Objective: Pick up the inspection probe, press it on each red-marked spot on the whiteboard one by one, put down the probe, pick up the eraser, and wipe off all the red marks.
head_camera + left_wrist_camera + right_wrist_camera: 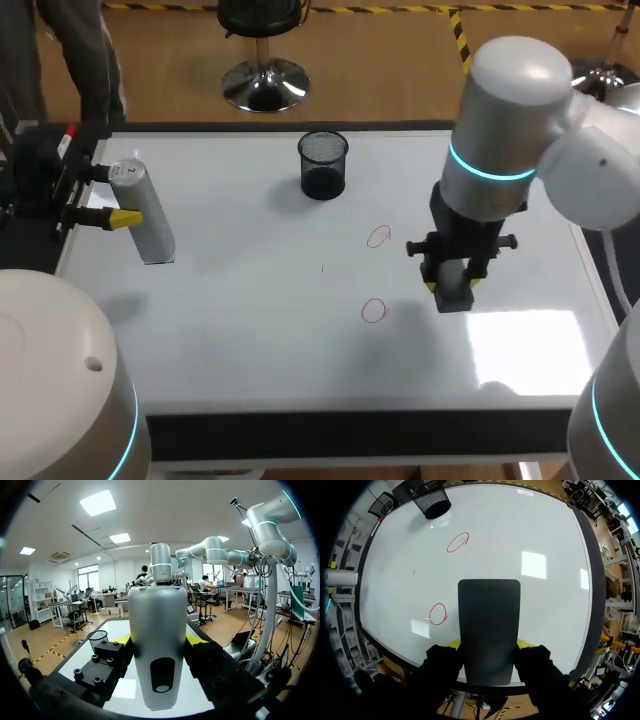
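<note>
Whiteboard (250,340) tabletop: R fingers (451,644) clamped on eraser (489,625), R gripper (455,290) at approx 4 o'clock, just beside nearer red mark (373,311); farther red mark (378,237) toward centre. L gripper (160,640) clenched on probe (148,225) at 9 o'clock, not yet put down. Both marks unwiped; wiping all left.

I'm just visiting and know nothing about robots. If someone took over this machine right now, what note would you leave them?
Left gripper: shut on the silver probe, held at the left edge of the whiteboard, not put down.
Right gripper: shut on the dark eraser, over the whiteboard beside the nearer red mark.
That mark and the farther red mark are both unwiped. A mesh cup stands at the far side.
Done: eraser picked up. Whether the probe pressed the marks cannot be told.
Left to do: wipe both marks and set the probe down.
</note>
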